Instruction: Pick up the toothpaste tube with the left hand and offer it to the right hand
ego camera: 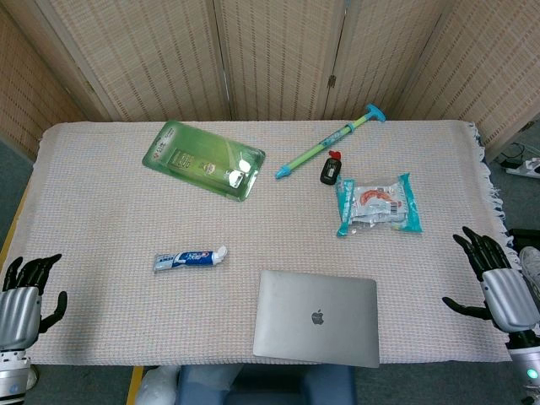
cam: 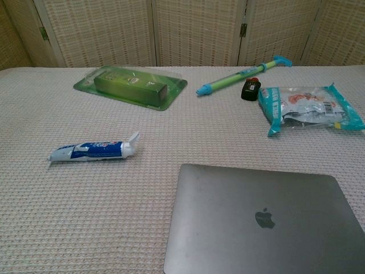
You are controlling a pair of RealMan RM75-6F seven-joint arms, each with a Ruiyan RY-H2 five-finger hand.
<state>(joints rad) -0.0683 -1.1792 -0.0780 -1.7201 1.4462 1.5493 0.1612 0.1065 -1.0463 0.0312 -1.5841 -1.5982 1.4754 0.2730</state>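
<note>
Left hand (ego camera: 24, 297) is seen only in the head view, at the table's (ego camera: 101, 337) front-left corner, just inside the left edge. Fingers are spread, nothing is held.

Toothpaste tube (ego camera: 190, 258) is lying flat on the table's woven cloth, front-left area, well apart from the left hand. Its white cap end is pointed right, toward the laptop (ego camera: 316, 317). In the chest view the tube (cam: 94, 150) is seen lying slightly tilted, cap end a little higher in frame, and it is touched by nothing.

Green blister pack (ego camera: 203, 159) is placed toward the back-left, angled, well behind the tube.

The closed grey laptop is set at the front edge, near centre, just right of the tube's cap end but not touching it.

Green-and-blue syringe-like toy (ego camera: 329, 141) is laid diagonally near the back edge, right of centre. A small black item with a red top (ego camera: 330, 171) is just beside it, to the front.

Teal-edged snack packet (ego camera: 379, 204) is lying just to the right and front of the black item, in the right half of the table.

Right hand (ego camera: 498, 283) is seen only in the head view, at the right edge near the front corner. Fingers are splayed, nothing is held.
</note>
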